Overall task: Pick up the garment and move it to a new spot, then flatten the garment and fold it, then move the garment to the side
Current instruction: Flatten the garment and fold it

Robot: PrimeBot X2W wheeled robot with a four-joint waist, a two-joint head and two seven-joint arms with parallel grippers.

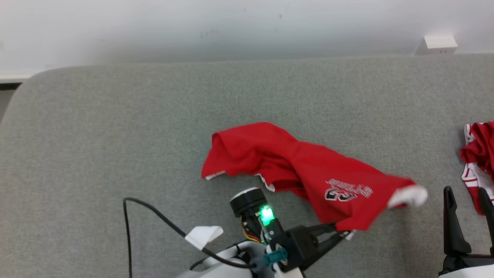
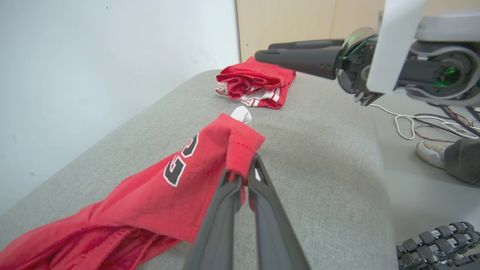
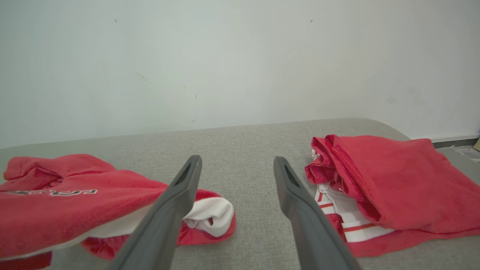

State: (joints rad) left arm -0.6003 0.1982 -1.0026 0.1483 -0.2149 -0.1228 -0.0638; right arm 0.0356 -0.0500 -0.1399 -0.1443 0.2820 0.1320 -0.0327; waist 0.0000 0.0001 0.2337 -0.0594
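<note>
A crumpled red garment (image 1: 293, 166) with black-and-white lettering lies mid-way across the grey padded surface (image 1: 115, 135), a white cuff at its right end. My left gripper (image 1: 341, 231) reaches in from the bottom centre and is shut on the garment's near hem. The left wrist view shows the two fingers (image 2: 225, 202) pinching a fold of the red garment (image 2: 150, 198), which hangs slightly raised there. My right gripper (image 1: 466, 195) stands open at the lower right, apart from the cloth. In the right wrist view the open right gripper (image 3: 237, 163) points between the garment (image 3: 56, 198) and another pile.
A second red and white garment (image 1: 478, 162) lies bunched at the right edge, close beside my right fingers. A black cable (image 1: 127, 224) loops over the surface at lower left. The wall (image 1: 231, 27) runs along the far edge. A shoe (image 2: 431, 152) and white cords lie on the floor.
</note>
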